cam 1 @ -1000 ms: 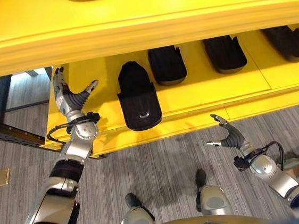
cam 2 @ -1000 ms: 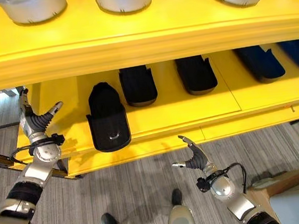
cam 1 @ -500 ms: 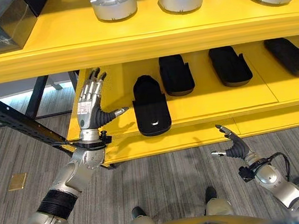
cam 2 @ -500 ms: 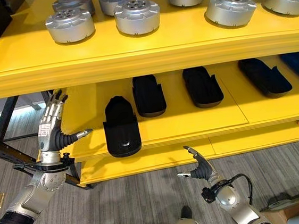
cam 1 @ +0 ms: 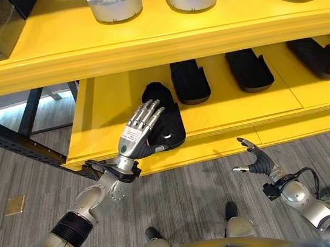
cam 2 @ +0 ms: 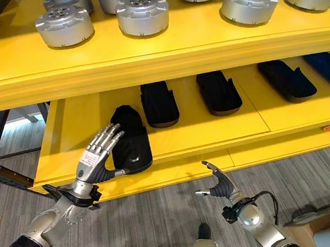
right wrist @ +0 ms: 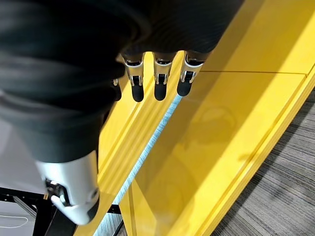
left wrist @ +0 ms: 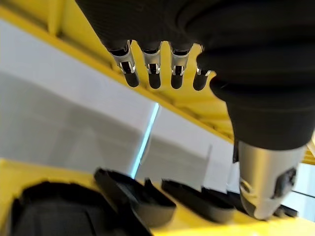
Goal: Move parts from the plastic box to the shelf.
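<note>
A robot is reaching toward a black part [cam 1: 163, 119] at the front-left edge of the yellow shelf [cam 1: 234, 110].

Its left hand [cam 1: 138, 136] is stretching flat-fingered over the part, holding nothing; the right hand [cam 1: 256, 162] is hanging loosely open below the shelf's front edge.

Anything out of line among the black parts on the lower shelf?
Yes. The leftmost black part sits further forward than the others, its end at the shelf's front edge. The open left hand is beside it.
</note>
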Motion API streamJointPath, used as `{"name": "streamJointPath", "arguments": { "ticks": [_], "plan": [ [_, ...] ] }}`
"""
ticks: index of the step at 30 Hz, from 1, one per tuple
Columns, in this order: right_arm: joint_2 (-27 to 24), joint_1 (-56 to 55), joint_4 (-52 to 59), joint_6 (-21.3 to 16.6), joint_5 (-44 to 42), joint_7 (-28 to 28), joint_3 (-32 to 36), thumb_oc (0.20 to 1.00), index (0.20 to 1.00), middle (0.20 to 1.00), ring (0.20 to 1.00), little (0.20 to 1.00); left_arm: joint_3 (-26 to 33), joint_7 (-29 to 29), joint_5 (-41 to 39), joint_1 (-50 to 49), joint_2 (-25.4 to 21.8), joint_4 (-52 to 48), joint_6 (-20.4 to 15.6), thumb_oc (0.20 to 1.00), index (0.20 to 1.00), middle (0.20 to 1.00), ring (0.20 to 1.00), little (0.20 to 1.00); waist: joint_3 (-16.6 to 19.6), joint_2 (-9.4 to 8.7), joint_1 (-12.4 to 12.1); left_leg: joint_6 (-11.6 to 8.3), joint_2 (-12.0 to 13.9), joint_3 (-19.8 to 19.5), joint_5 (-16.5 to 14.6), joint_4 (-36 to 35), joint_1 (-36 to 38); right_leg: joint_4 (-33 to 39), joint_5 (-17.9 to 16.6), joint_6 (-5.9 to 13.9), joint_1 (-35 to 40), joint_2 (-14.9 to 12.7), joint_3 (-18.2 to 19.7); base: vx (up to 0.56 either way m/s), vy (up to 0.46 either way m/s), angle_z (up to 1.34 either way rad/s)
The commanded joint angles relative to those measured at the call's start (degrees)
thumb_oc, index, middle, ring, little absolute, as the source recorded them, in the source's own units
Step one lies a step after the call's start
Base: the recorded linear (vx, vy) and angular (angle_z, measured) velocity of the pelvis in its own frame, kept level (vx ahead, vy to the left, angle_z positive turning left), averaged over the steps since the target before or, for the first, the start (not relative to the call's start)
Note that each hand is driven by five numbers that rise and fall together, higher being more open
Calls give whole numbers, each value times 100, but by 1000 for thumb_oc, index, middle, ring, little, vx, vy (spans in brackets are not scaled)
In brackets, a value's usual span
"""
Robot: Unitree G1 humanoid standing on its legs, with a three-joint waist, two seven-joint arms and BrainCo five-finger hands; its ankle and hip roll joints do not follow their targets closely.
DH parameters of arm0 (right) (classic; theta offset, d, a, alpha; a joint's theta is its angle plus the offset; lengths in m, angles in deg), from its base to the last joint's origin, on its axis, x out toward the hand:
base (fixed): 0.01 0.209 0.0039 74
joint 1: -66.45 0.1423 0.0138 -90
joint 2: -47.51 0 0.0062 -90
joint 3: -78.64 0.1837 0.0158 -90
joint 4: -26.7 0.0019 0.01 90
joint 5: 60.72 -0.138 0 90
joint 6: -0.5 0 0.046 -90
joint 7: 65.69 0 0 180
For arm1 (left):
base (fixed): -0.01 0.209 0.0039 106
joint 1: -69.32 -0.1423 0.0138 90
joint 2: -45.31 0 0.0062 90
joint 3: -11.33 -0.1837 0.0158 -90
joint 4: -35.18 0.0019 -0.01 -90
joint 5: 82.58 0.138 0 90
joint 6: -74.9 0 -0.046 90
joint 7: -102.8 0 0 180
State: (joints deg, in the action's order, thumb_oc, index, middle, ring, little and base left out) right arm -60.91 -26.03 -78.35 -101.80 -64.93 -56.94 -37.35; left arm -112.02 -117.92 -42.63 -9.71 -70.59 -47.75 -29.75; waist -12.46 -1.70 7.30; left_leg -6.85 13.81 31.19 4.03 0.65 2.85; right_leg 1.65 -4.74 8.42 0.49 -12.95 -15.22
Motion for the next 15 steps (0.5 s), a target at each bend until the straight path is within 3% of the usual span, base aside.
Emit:
{"name": "streamJointPath", "arguments": {
  "ticks": [1,10,11,15],
  "plan": [
    [58,424,156,-307,51,170,-79,1000,1000,1000,1000,1000,-46,103,-122,517,139,279,300,1000,1000,1000,1000,1000,-192,-125,49,157,-4,-402,-172,427,-298,-712,549,20,-15,174,-143,-96,-36,-5],
    [194,502,141,-328,98,324,-172,1000,1000,1000,1000,1000,-239,186,-165,584,531,533,592,1000,1000,1000,1000,1000,-356,-233,33,77,30,-436,-250,452,-344,-743,592,90,-90,192,-78,-36,-27,-3],
    [194,496,137,-345,90,320,-168,1000,1000,1000,1000,1000,-254,177,-150,581,580,569,693,1000,1000,1000,1000,1000,-387,-253,35,132,59,-324,-161,484,-398,-750,528,45,-124,190,-149,59,-23,-1],
    [254,502,115,-336,114,359,-228,1000,1000,1000,1000,1000,-307,221,-337,626,763,845,1036,1000,1000,1000,1000,1000,-380,-302,34,65,67,-406,-271,526,-379,-766,605,94,-79,201,-89,17,-23,-1]
  ]
}}
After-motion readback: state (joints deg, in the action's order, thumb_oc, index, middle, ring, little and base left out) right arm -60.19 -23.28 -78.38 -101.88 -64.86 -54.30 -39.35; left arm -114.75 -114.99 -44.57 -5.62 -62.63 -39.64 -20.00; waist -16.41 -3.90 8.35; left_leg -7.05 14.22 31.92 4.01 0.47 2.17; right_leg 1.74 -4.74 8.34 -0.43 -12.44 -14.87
